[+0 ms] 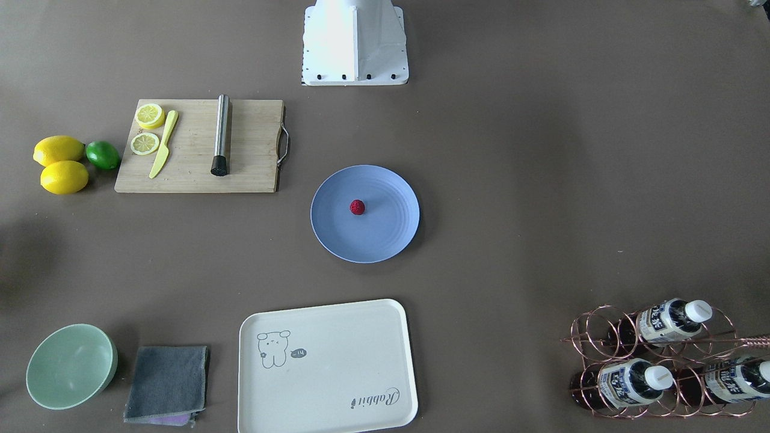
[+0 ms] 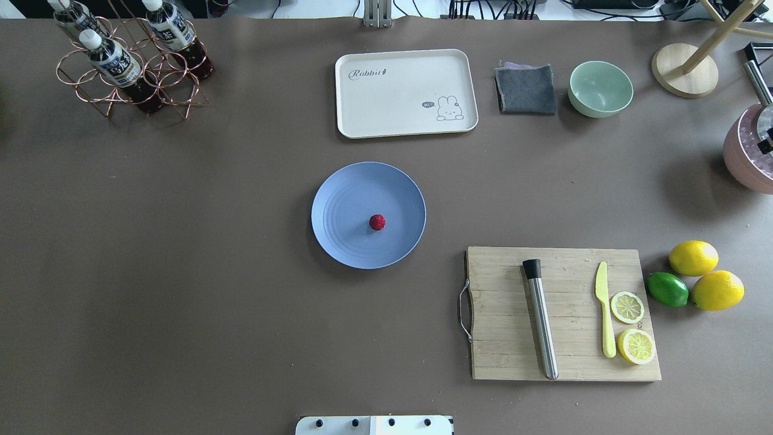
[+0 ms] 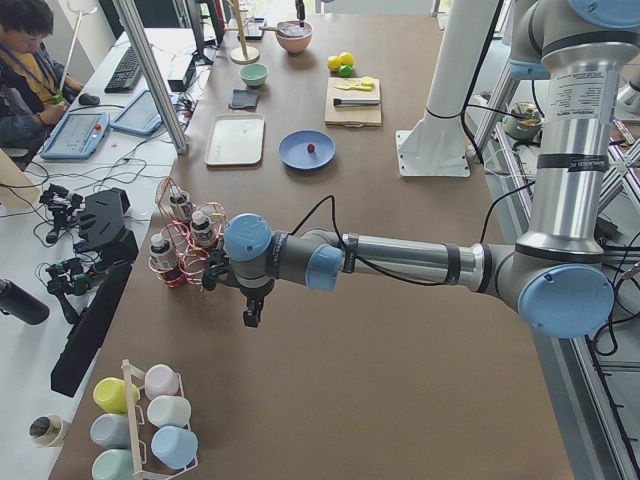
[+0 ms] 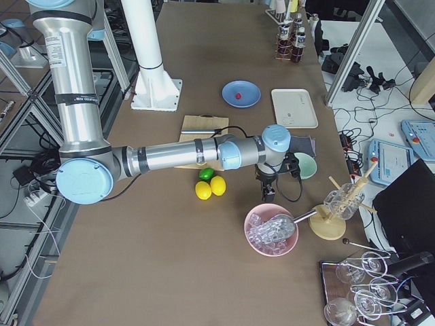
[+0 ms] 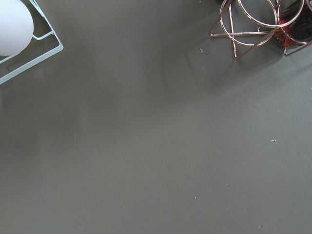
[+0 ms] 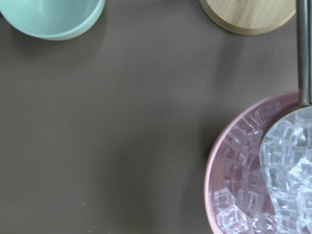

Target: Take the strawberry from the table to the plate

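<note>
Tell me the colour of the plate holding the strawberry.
The plate is light blue with faint concentric rings, shown best in the overhead exterior view.

The tiny dark-red strawberry [image 2: 377, 222] lies near the centre of the light blue plate [image 2: 344, 193] on the brown-grey table [image 2: 181, 241].

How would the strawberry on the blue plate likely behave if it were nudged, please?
The strawberry looks small and roundish, so it would probably roll easily. The plate is shallow, so its low rim may barely stop it.
</note>
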Controlling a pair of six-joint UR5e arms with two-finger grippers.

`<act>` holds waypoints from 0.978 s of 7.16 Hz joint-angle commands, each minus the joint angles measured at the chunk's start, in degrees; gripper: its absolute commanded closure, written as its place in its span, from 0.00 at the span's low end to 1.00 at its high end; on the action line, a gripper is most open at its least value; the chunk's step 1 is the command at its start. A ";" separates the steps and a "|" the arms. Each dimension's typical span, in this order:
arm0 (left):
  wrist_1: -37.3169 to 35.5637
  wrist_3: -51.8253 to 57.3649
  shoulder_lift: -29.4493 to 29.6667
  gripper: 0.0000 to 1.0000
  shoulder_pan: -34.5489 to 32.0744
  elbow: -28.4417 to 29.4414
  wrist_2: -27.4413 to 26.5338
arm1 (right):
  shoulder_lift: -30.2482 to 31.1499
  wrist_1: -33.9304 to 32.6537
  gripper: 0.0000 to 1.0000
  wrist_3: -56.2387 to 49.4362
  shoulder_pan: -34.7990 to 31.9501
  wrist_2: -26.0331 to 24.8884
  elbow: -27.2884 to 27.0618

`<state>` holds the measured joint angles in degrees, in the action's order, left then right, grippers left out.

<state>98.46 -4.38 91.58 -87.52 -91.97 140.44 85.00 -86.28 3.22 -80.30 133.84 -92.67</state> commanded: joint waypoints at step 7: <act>-0.03 6.14 -4.03 0.03 -3.18 -1.81 -0.69 | 3.86 0.06 0.00 -0.67 -4.25 -0.51 -3.30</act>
<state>98.38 1.73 87.94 -90.56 -93.69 140.26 88.41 -86.21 2.57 -84.43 133.80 -95.62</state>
